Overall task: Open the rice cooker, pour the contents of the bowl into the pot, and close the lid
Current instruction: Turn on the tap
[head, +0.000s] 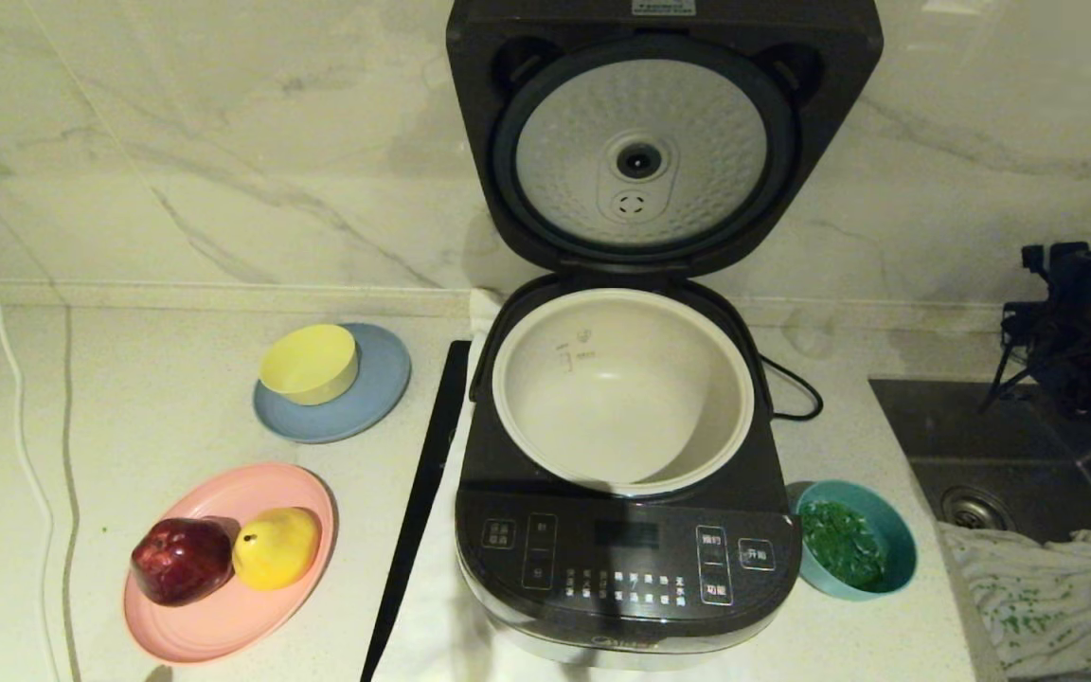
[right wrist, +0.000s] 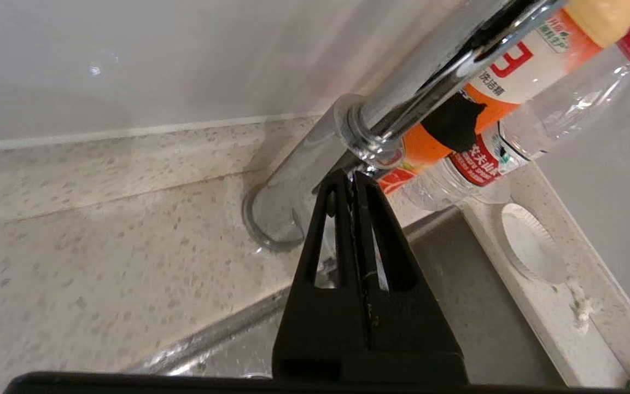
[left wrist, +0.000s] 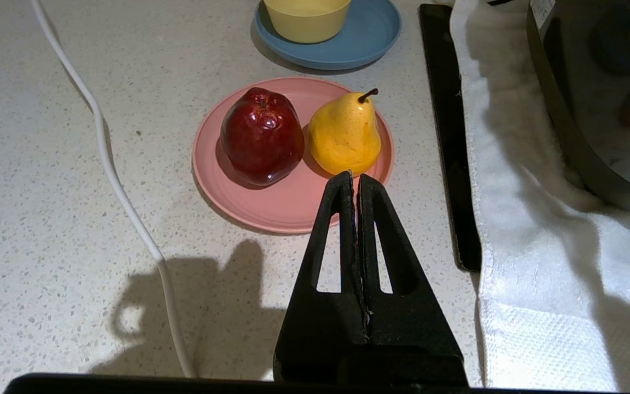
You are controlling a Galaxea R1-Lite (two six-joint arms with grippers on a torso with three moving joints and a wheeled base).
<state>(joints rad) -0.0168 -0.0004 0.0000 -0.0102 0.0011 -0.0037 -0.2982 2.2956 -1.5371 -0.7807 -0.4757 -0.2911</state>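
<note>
White button labels on rice cooker (head: 628,530)

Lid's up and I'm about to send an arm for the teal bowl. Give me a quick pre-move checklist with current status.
1. lid fully raised, clear of the pot: ok.
2. pot seated in the rice cooker and empty: ok.
3. bowl upright on the counter, right of the cooker, chopped greens inside: ok.
4. right gripper free: ok, shut on nothing, up by the tap over the sink; not ok for grasping until it opens.
5. left gripper out of the way: ok, shut and empty, short of the pink plate.
6. Clear path to the bowl: cannot tell; the cooker's front corner sits very close to its rim.
</note>
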